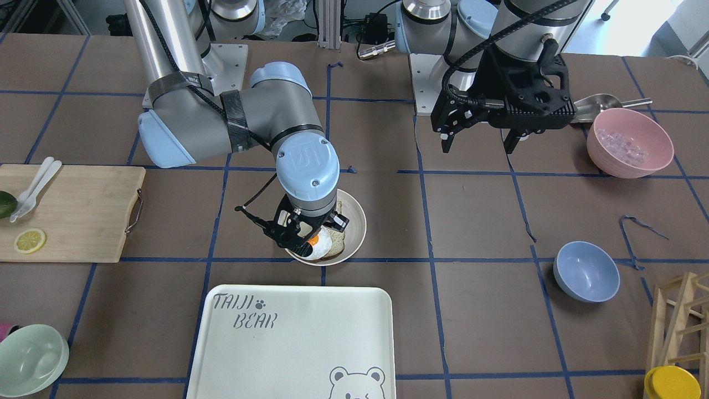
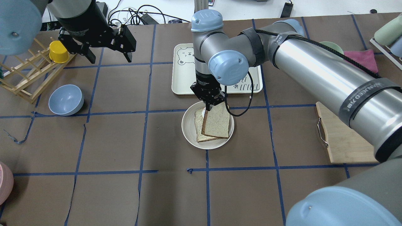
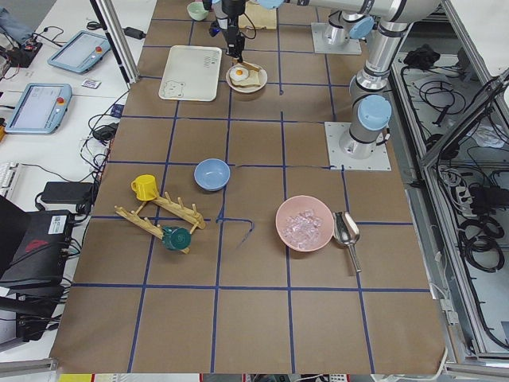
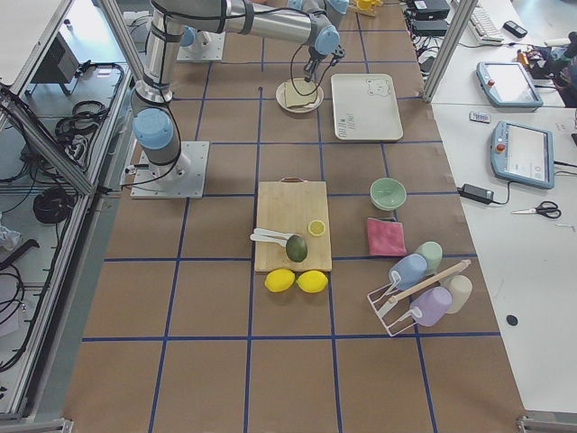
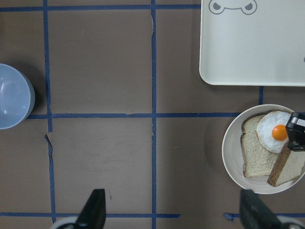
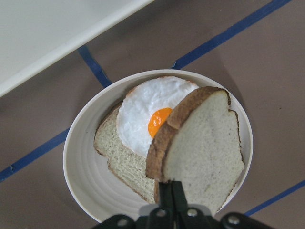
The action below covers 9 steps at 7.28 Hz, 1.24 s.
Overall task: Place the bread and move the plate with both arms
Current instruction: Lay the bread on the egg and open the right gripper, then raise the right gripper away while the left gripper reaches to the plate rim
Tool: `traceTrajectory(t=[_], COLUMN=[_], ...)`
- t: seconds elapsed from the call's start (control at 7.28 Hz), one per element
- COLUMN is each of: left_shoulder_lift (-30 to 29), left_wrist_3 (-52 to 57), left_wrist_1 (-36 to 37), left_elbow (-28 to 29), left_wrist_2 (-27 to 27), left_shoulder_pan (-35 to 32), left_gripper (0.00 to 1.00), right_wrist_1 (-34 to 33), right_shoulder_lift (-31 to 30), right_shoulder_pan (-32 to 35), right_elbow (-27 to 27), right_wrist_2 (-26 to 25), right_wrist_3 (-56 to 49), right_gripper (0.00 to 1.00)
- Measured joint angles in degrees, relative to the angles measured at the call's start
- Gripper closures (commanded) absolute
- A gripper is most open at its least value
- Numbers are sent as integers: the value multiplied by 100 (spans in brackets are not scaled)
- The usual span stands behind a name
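The cream-white plate (image 2: 188, 128) sits mid-table and carries a smaller slice of bread (image 6: 119, 155) topped with a fried egg (image 6: 152, 114). My right gripper (image 2: 208, 108) is shut on the edge of the larger brown-crusted bread (image 2: 216, 122). It holds the bread tilted over the plate, partly covering the egg slice, as the right wrist view (image 6: 205, 148) shows. I cannot tell whether the bread's lower edge touches the slice beneath. My left gripper (image 2: 110, 59) is open and empty, high over the far left of the table, well away from the plate (image 5: 233, 157).
The white bear-print tray (image 2: 182, 78) lies just beyond the plate. A blue bowl (image 2: 66, 99), a wooden rack (image 2: 25, 75) and a yellow cup (image 2: 58, 51) are on the left. A wooden cutting board (image 2: 345, 141) is on the right, and a pink bowl (image 1: 628, 141) is near the left arm.
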Motion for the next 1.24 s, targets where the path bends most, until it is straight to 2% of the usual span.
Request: traceTrajectory(t=[0.14,0.27,0.55,0.96,1.24], left_shoulder_lift=[0,0,-2,-71,-244], left_wrist_3=[0,0,0,-33,-313], left_wrist_1=[1,2,2,-7,472], left_elbow=[0,0,0,-43,-504], left_wrist_2=[1,3,2,6,-167], left_shoulder_pan=[0,1,-3,-15,-29], left_gripper=[0,0,0,0,0], right_wrist_1=[-32,-62,-85,-40,97], right_shoulder_lift=[34,66,32,-556,-1114], right_shoulder_pan=[38,76,91,-381,-1021], right_elbow=[2,2,4,45,93], right_wrist_2=[165,288,381,64,-81], right_wrist_3=[3,25,-50,-1625,-2207], right_gripper=[78,67,0,0,0])
